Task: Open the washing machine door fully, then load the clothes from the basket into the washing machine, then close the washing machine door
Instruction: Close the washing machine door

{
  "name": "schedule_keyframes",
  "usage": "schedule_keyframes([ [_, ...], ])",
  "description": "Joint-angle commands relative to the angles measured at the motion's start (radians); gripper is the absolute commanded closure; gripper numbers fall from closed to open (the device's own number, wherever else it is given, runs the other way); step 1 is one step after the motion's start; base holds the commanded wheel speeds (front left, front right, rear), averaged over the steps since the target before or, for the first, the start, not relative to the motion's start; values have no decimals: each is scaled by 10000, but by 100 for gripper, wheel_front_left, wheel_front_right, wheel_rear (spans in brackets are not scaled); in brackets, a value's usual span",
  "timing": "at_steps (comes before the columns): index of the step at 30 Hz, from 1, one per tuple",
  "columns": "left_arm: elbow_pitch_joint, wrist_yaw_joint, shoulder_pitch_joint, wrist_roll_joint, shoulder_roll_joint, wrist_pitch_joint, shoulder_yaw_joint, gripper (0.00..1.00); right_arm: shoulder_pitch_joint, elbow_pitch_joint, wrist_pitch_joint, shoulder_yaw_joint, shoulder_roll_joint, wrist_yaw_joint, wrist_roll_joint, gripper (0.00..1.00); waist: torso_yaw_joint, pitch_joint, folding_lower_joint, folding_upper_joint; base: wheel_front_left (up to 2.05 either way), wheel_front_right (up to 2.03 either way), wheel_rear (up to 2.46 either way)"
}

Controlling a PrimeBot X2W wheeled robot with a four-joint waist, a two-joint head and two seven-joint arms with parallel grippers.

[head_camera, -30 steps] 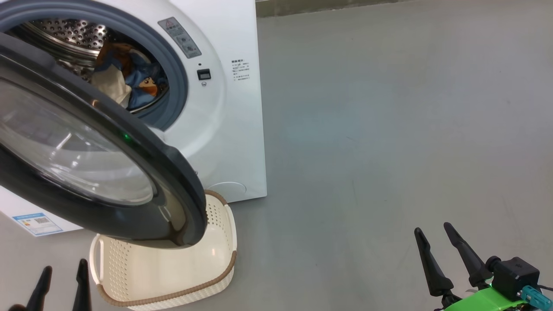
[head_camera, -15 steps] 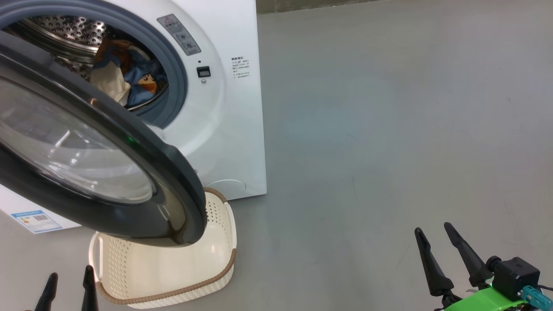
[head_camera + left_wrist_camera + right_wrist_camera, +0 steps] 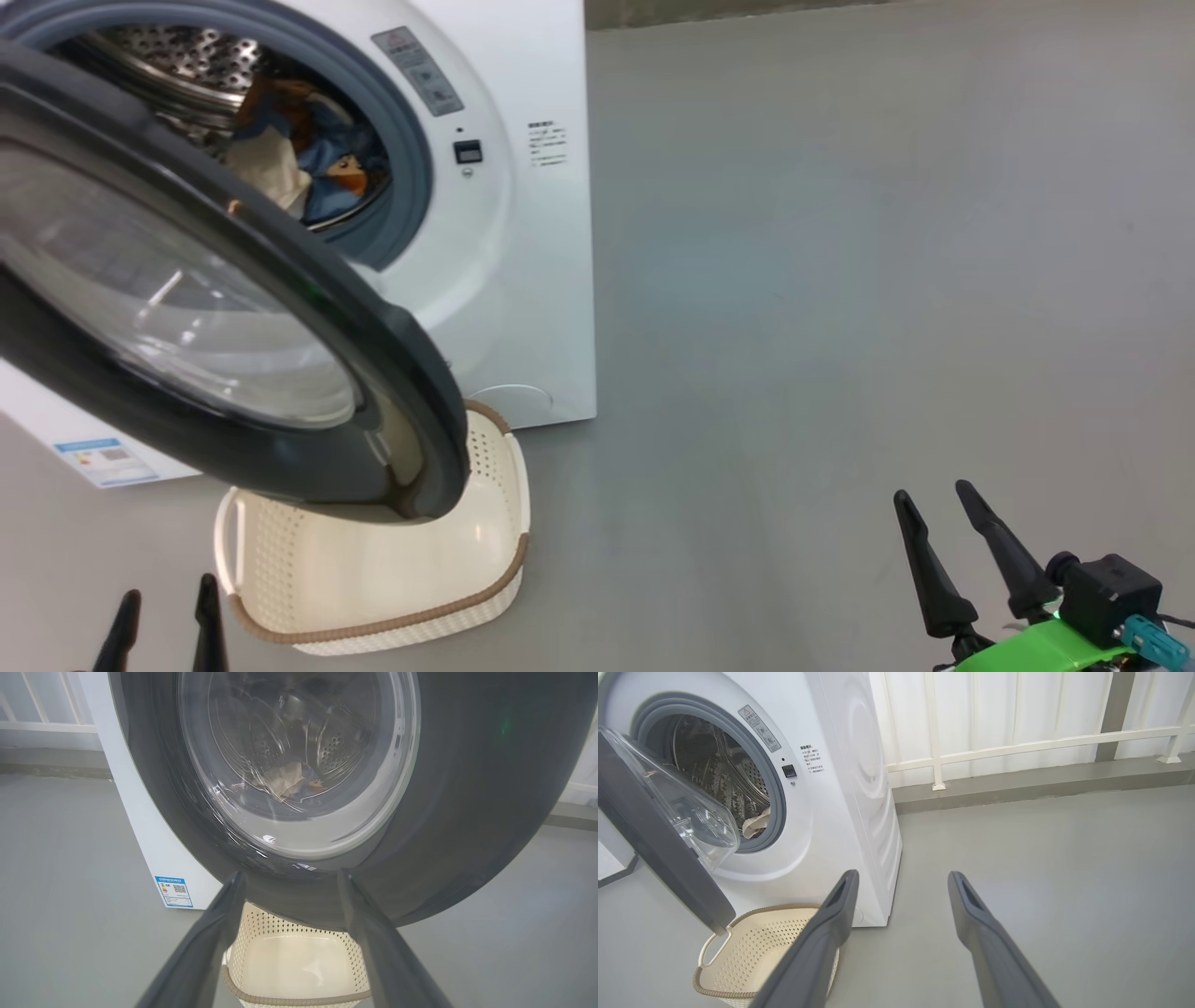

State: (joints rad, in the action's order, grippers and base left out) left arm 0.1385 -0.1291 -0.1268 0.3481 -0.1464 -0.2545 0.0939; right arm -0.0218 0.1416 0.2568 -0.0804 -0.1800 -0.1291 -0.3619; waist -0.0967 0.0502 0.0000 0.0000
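Observation:
The white washing machine (image 3: 523,243) stands at the upper left. Its black-rimmed door (image 3: 392,373) is swung out and hangs over the cream basket (image 3: 280,560), whose inside is bare. The clothes (image 3: 308,163), blue and cream, lie inside the steel drum. My left gripper (image 3: 168,593) is open at the lower left, just short of the basket. In the left wrist view the left gripper (image 3: 289,876) points at the door (image 3: 467,812), with the clothes (image 3: 282,777) seen through the glass and the basket (image 3: 261,926) below. My right gripper (image 3: 934,492) is open over bare floor; in the right wrist view it (image 3: 903,875) faces the machine (image 3: 840,765).
Grey floor (image 3: 840,280) stretches to the right of the machine. A white railing (image 3: 1017,746) and a low kerb run along the back wall. A blue label (image 3: 103,459) sits on the machine's lower corner.
The room in the head picture has shifted a little to the right, so the camera moved. Door and basket keep their places relative to one another.

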Motion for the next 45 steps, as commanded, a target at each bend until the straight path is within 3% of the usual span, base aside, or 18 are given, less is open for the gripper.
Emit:
schedule_keyframes([
  [1,-234,-16,279,-70,-114,-72,319,0,345,-208,49,-192,-57,-16,86,70,128,6,0,0,0,0,0],
  [2,-226,-16,283,-72,-81,-72,292,0,412,-192,49,-211,-22,-16,84,95,202,4,0,0,0,0,0],
  [3,-221,-16,288,-66,-42,-72,276,0,485,-182,49,-233,24,-16,78,100,283,-3,0,0,0,0,0],
  [17,-434,-16,528,-119,288,-72,11,0,3114,-209,49,-1228,671,-16,-143,100,1548,49,0,0,0,0,0],
  [25,-632,-16,551,-116,323,-72,-269,0,4521,-1342,49,-1919,1032,-16,-555,100,2164,-160,0,0,0,0,0],
  [32,-724,-16,479,-102,355,-72,-348,0,4777,-2248,49,-3389,1169,-16,-823,100,2548,-282,0,0,0,0,0],
  [38,-757,-16,426,-64,416,-72,-426,0,4501,-1701,49,-4795,1213,-16,-1063,100,2848,-322,0,0,0,0,0],
  [45,-704,-16,517,55,459,-72,-534,0,4236,-480,49,-5498,1249,-16,-1436,100,3164,-147,0,0,0,0,0],
])
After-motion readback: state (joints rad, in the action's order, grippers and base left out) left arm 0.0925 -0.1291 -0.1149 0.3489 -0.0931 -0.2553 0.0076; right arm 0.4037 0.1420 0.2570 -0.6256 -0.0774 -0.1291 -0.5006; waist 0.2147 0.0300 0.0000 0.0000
